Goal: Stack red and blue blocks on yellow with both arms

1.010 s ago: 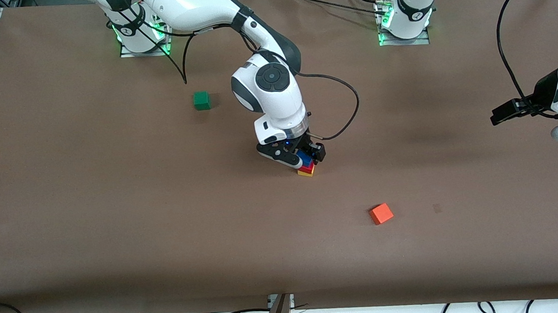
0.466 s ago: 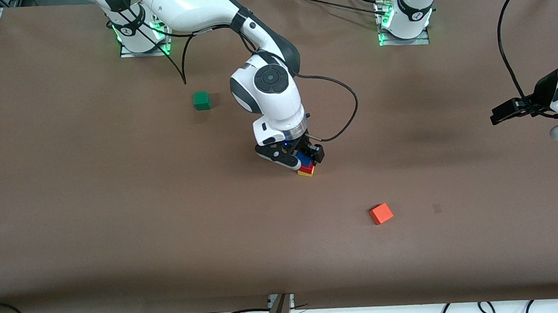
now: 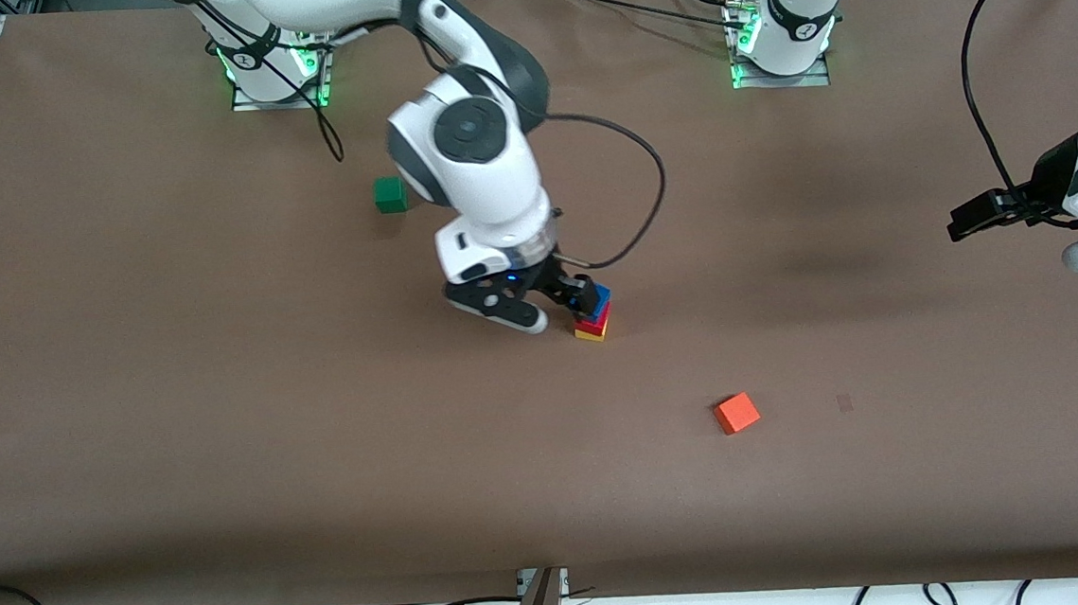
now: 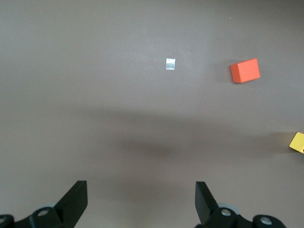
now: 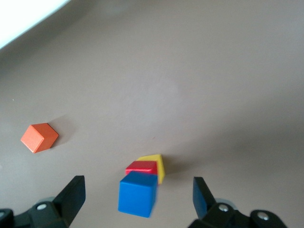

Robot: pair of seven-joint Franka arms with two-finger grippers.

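The yellow cube (image 3: 591,334) sits mid-table with the red block (image 3: 594,319) on it and the blue block (image 3: 599,296) on top. The right wrist view shows the blue block (image 5: 137,194) over the red block (image 5: 141,167) and the yellow cube (image 5: 159,166). My right gripper (image 3: 559,311) is open and empty, raised well above the stack, its fingers apart. My left gripper (image 3: 970,218) waits open over the left arm's end of the table (image 4: 141,194).
A green cube (image 3: 389,194) lies toward the right arm's base. An orange cube (image 3: 736,413) lies nearer the front camera than the stack and shows in the left wrist view (image 4: 245,71). A small silver mark (image 4: 170,63) is on the brown table.
My right gripper was down around the blue block on the stack; it has let go, risen and drawn back toward the right arm's base. The stack stays standing. The left arm has not moved.
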